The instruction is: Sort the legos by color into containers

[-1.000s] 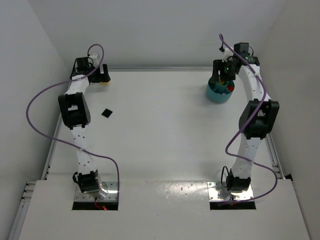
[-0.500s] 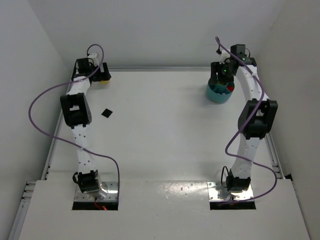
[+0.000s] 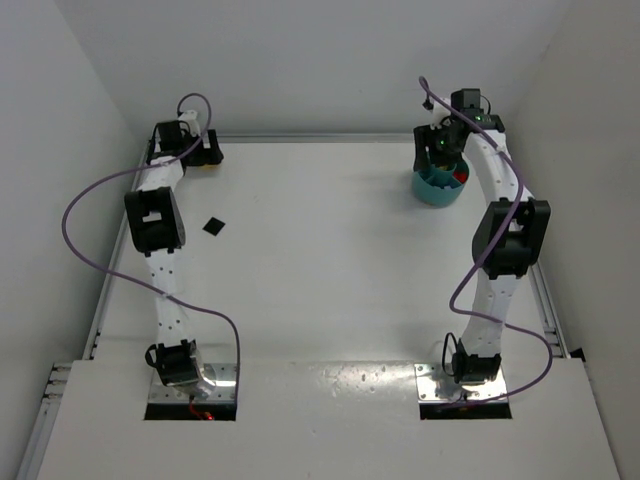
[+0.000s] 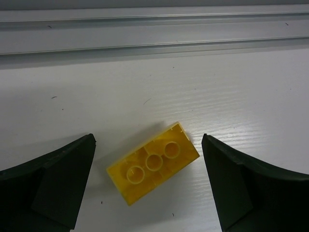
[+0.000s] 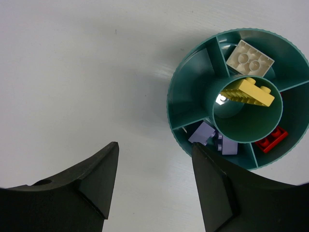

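- The teal dish (image 5: 190,99) stands on the table (image 5: 72,72). Its centre cup holds a yellow brick (image 5: 248,91). The compartments around the cup hold a cream brick (image 5: 250,60), a red brick (image 5: 271,139) and pale purple bricks (image 5: 212,137).
- The right gripper (image 5: 153,157) hangs over the edge of the dish, its jaws apart with nothing between them.
- Well apart from the dish, the left gripper (image 4: 147,145) has its jaws wide around a second yellow brick (image 4: 153,162). This brick lies upside down and touches neither finger.
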{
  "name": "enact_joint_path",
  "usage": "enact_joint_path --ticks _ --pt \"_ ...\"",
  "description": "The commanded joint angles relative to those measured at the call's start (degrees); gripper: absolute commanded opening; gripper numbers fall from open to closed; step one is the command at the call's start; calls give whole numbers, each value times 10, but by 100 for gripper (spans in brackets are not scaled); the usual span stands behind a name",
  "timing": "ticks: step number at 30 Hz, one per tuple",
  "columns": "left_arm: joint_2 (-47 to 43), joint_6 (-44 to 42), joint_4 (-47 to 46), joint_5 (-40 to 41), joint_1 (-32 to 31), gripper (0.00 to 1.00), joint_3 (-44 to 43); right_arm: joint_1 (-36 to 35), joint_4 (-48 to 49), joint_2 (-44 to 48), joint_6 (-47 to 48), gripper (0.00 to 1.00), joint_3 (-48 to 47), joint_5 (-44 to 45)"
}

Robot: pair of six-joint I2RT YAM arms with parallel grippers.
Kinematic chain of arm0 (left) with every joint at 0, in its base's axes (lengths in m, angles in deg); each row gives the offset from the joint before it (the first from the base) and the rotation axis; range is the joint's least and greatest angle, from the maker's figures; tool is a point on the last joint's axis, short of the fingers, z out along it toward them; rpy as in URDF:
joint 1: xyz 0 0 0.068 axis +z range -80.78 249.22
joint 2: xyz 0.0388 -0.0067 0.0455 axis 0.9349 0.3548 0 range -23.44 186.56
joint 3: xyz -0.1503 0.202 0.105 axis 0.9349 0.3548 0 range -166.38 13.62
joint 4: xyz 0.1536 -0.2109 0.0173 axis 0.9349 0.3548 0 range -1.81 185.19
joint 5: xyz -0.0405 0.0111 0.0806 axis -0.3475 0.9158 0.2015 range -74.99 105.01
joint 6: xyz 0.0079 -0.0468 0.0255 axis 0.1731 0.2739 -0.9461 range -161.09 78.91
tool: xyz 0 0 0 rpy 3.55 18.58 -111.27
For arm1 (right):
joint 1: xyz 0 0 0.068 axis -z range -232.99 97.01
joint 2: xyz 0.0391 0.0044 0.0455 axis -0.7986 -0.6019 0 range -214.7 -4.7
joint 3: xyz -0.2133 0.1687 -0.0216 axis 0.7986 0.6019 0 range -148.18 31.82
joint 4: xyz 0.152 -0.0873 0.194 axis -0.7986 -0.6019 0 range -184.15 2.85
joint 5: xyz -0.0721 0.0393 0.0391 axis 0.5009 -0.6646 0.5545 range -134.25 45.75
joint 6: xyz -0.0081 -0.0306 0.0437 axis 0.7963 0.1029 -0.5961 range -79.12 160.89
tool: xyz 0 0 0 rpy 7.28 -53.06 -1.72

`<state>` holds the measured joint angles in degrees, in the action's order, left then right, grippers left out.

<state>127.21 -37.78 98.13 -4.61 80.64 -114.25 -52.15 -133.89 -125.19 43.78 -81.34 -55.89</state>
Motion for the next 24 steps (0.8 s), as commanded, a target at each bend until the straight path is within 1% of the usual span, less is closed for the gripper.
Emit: enact_joint_path --ticks 1,2,3,5,6,7,12,15,16,18,20,21,24 --pt "-3 -18 10 -19 -3 97 -13 -4 12 10 9 63 -4 8" --pt "-11 -26 11 -19 -3 94 -7 -4 12 10 9 63 -4 8" --pt "-18 -44 17 -19 -9 88 0 -4 12 10 9 63 -4 8" --pt "-39 -66 42 -53 -9 83 12 -4 12 10 9 63 -4 8" --pt "-47 -75 52 -53 -14 82 17 -9 12 10 9 63 -9 8" --pt "-54 -102 65 -60 -19 82 24 -9 12 10 9 63 -9 3" --pt "-73 -177 145 -74 -25 81 32 -9 12 10 9 63 -9 -4" --pt "-86 -197 186 -93 -25 79 40 -9 12 10 9 63 -9 -4" --pt "-91 -204 192 -101 -25 75 57 -9 12 10 9 63 -9 -4" --pt "-114 -218 192 -108 -25 74 82 -9 12 16 9 63 -9 -4" --pt "-120 -219 192 -98 -31 74 96 -9 12 16 4 63 -9 -9" --pt "-120 -211 192 -75 -31 75 96 -9 12 16 4 63 -9 -15" --pt "-120 -160 162 -24 -36 81 96 -9 12 16 4 63 -9 -15"
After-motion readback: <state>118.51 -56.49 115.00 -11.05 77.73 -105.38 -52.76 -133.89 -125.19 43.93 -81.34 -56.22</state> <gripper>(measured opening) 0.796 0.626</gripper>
